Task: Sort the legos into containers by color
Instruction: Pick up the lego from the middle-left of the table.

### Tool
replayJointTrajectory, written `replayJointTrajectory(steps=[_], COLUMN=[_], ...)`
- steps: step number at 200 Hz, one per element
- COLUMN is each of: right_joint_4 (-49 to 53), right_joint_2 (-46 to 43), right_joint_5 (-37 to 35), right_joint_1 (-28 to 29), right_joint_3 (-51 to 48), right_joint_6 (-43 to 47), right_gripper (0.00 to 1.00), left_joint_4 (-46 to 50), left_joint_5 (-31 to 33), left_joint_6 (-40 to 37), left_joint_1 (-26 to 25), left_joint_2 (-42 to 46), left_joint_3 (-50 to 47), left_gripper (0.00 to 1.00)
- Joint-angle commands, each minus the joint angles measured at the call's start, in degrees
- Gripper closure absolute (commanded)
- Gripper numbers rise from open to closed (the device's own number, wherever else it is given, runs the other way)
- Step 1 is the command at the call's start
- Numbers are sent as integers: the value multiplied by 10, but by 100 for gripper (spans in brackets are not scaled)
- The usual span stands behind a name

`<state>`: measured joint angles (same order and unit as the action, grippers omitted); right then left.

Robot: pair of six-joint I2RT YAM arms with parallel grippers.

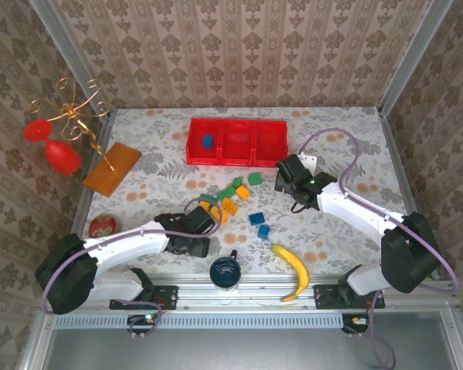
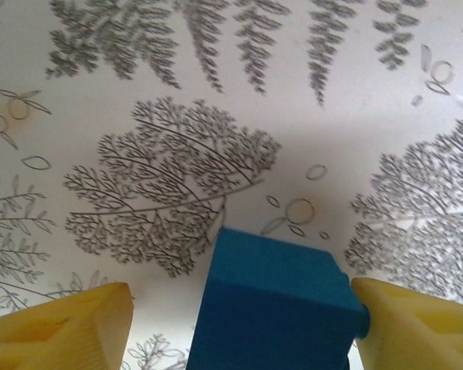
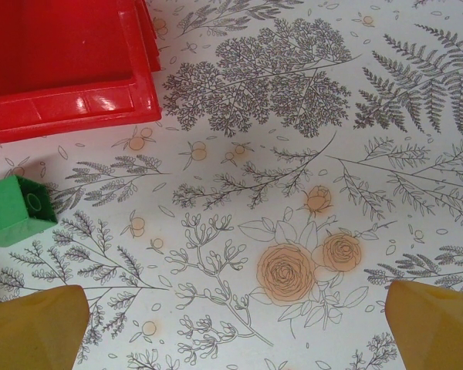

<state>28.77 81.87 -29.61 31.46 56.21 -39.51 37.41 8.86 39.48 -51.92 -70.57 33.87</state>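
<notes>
Three walls (image 1: 239,46) papered in beige-and-brown damask stripes close in the bench (image 1: 154,146) at its back and on both sides. Bare aluminium posts (image 1: 411,62) rise from the bench's back corners. A white cloth (image 3: 293,154) printed with grey ferns and pale orange roses covers the bench, evenly lit, with only soft shadows.

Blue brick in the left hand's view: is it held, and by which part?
Not gripped. The blue brick touches one finger with its side; the other finger stands clear.
</notes>
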Motion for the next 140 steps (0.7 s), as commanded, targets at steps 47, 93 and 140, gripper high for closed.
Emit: replayJointTrajectory(steps=[47,93,140], right_joint_4=[15,13,14], right_joint_2=[11,8,5], right_joint_5=[-15,-13,-10], right_joint_1=[4,4,4], right_joint_3=[18,13,13], right_joint_6=[-17,-19,-21], right_gripper=[0,0,0], left_joint_4=[-39,-51,-60], left_joint_5=[-20,-47,-42], left_joint_6=[3,24,30], left_joint_1=[54,54,54], left_joint_2=[-19,-18,-17], left_joint_3=[-22,-45,-44], left_gripper=[32,40,58])
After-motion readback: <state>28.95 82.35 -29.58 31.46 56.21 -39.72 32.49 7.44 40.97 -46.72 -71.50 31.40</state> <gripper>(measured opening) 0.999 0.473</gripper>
